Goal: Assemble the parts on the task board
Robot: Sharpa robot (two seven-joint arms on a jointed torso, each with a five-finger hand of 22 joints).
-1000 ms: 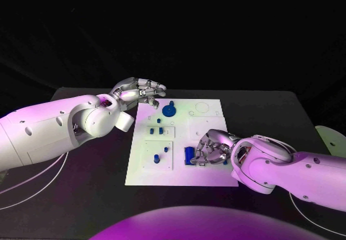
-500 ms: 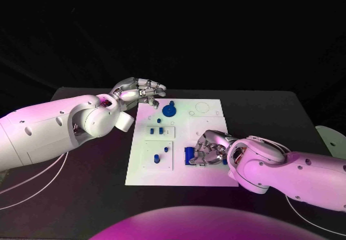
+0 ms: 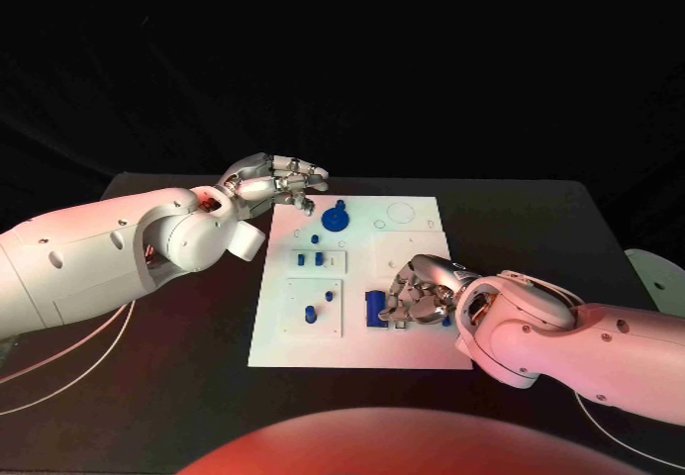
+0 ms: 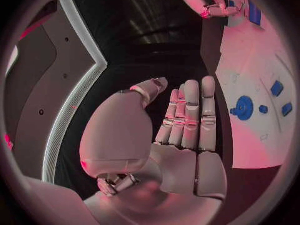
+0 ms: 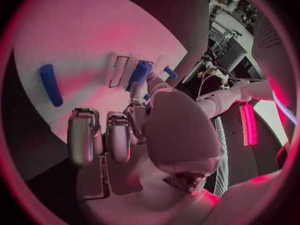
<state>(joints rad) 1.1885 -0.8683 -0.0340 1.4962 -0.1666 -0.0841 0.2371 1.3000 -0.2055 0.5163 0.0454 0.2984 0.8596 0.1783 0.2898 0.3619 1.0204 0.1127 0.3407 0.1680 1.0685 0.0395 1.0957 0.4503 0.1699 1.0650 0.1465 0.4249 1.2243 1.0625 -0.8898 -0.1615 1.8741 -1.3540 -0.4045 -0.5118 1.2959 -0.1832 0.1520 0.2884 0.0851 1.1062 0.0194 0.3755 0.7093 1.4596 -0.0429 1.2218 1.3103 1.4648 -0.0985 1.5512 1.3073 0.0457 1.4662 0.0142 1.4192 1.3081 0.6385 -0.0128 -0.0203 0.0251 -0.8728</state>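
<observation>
The white task board (image 3: pixel 357 341) lies in the middle of the black table (image 3: pixel 171 376). The right hand (image 3: pixel 417 295) hangs low over the board's near right part, fingers curled downward, and a thick blue cylinder lies just beside its fingertips on the side toward the left arm. In the right wrist view the fingertips sit close against a blue peg (image 5: pixel 139 74) — whether they actually pinch it, I cannot tell. A blue bar (image 5: pixel 50 84) lies flat on the board off to one side of that hand, well apart from the fingers.

The left hand (image 3: pixel 274 181) hovers at the board's far left corner with nothing in it; its wrist view shows the fingers (image 4: pixel 190 112) straight and pressed side by side, the thumb standing a little away. A round blue disc (image 3: pixel 336 217) sits on the board just beside this hand, and smaller blue parts (image 3: pixel 310 260) lie nearer the robot — none touched by the left hand.
</observation>
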